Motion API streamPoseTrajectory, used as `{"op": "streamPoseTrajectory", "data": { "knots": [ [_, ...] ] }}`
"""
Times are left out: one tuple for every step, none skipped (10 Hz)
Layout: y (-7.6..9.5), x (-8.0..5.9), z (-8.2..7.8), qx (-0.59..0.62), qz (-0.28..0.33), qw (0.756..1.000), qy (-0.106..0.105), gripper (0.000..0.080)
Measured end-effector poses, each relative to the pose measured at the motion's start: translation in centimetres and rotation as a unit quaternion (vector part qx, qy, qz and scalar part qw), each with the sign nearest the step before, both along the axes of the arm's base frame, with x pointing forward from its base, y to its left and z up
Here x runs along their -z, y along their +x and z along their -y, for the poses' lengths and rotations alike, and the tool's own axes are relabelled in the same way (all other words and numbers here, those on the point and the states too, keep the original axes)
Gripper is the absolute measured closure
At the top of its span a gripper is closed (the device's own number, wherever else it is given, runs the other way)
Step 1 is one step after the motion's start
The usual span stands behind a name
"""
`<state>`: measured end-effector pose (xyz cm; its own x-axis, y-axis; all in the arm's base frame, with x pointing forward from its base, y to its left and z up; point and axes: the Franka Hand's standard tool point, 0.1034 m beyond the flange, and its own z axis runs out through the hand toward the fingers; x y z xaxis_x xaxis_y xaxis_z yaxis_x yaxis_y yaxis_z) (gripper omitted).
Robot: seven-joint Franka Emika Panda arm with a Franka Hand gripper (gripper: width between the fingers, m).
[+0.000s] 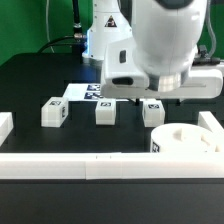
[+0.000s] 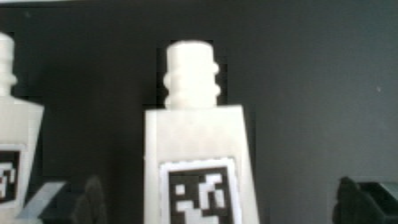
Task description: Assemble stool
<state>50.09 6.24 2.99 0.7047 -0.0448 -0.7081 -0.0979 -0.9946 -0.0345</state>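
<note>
The hand (image 2: 217, 198) hung released, fingers (image 2: 64, 200) flanking one leg (image 2: 196, 140) without touching; a second leg (image 2: 9, 130) crowded just beside.

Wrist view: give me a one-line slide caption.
Open gripper hovers over a tagged white stool leg, fingers either side; a second leg sits beside on the black table.

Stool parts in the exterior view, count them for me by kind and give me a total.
legs: 3
seat: 1
Total: 4
</note>
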Motion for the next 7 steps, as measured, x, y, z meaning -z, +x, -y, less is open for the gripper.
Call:
{"op": "streamPoseTrajectory", "data": {
  "knots": [
    [-0.5, 0.3, 0.3, -0.001, -0.030, 1.000, 0.002, 0.0150],
    [-1.0, 0.5, 0.5, -0.004, -0.067, 0.998, 0.004, 0.0150],
    [-1.1, 0.8, 0.3, -0.007, -0.087, 0.996, 0.006, 0.0150],
    [-1.4, 1.1, 0.1, -0.011, -0.113, 0.994, 0.009, 0.0150],
    [-0.8, 1.5, -0.1, -0.011, -0.099, 0.995, 0.008, 0.0150],
    [-0.8, 1.5, -0.2, -0.011, -0.098, 0.995, 0.008, 0.0150],
    [-0.9, 1.6, -0.2, -0.011, -0.098, 0.995, 0.008, 0.0150]
  ]
}}
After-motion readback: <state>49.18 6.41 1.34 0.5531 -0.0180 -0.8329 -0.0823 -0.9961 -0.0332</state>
